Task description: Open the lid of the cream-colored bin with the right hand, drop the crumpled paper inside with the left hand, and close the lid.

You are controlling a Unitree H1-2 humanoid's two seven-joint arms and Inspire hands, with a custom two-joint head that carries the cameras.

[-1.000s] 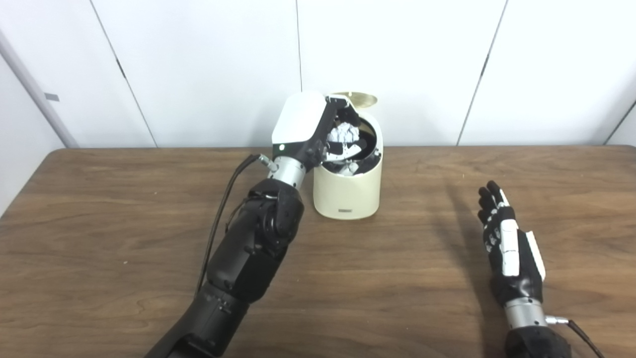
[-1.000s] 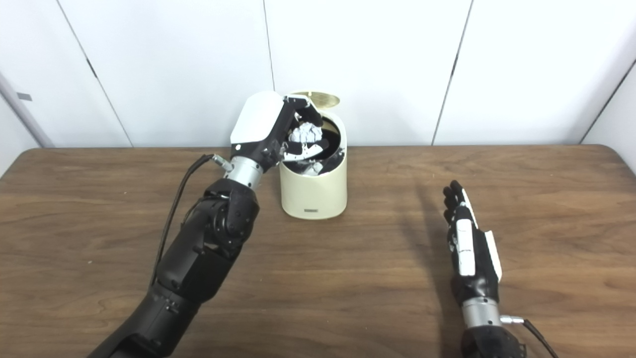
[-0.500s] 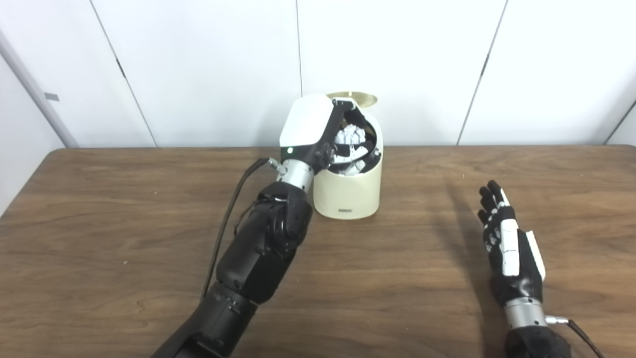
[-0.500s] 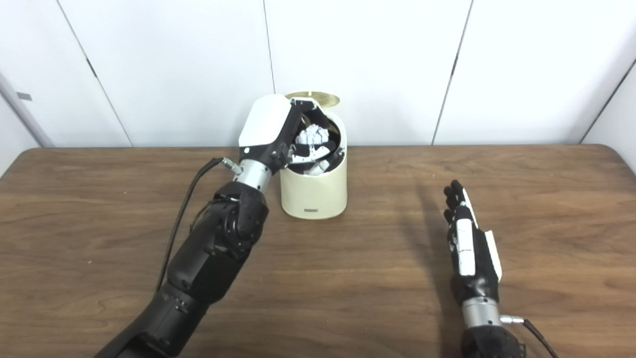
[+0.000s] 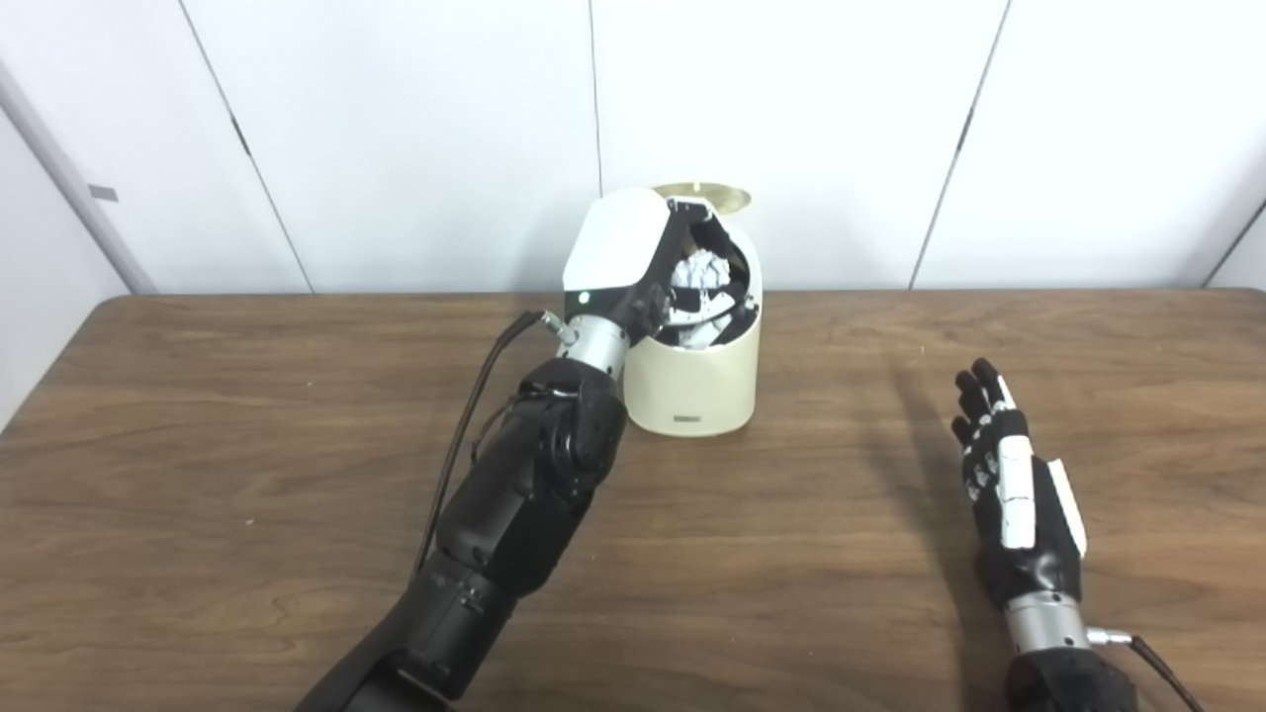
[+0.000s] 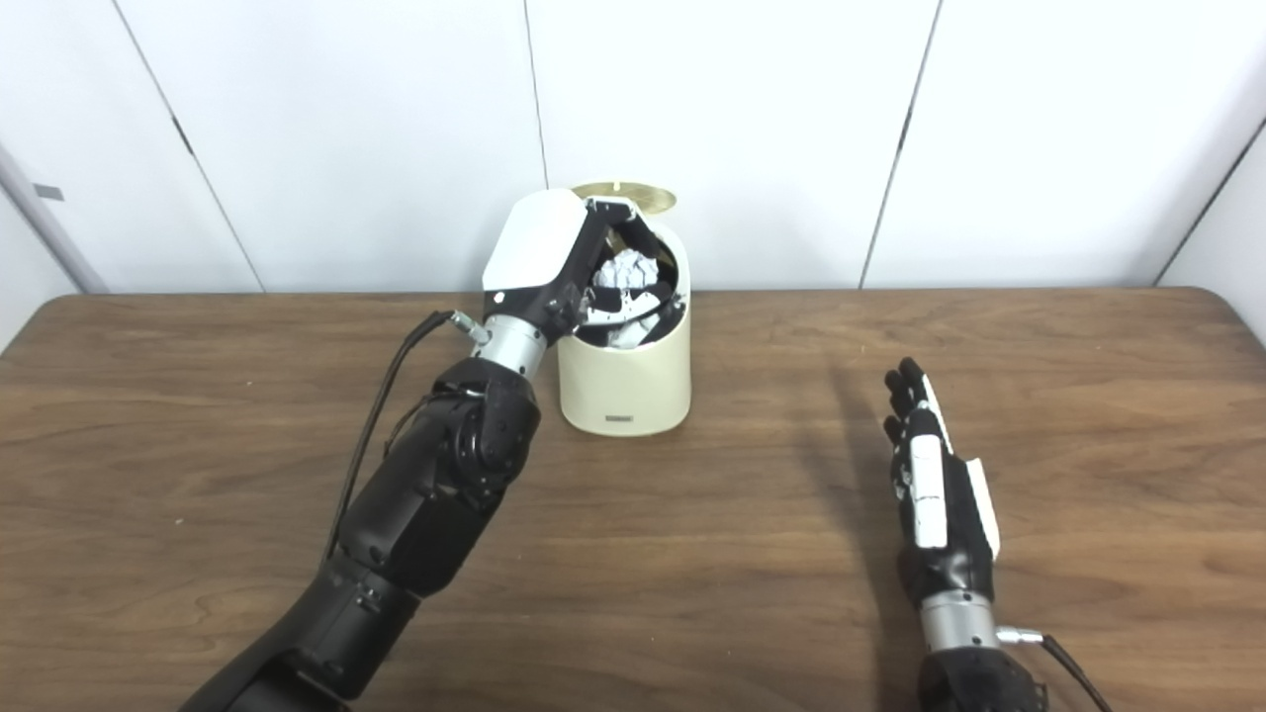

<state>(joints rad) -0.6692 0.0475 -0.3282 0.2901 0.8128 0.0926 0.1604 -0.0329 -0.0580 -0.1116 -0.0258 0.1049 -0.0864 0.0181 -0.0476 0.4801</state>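
The cream-colored bin stands at the back middle of the wooden table, its lid tipped up behind the opening. My left hand reaches over the bin's mouth and is shut on the white crumpled paper, which sits just inside the opening. In the right eye view the paper shows between the fingers. My right hand hovers open and empty above the table at the right, well apart from the bin.
The wooden table runs to a white panelled wall right behind the bin. A black cable hangs along my left forearm.
My left hand has moved slightly right with the paper, still over the bin's opening. My right hand has stayed still.
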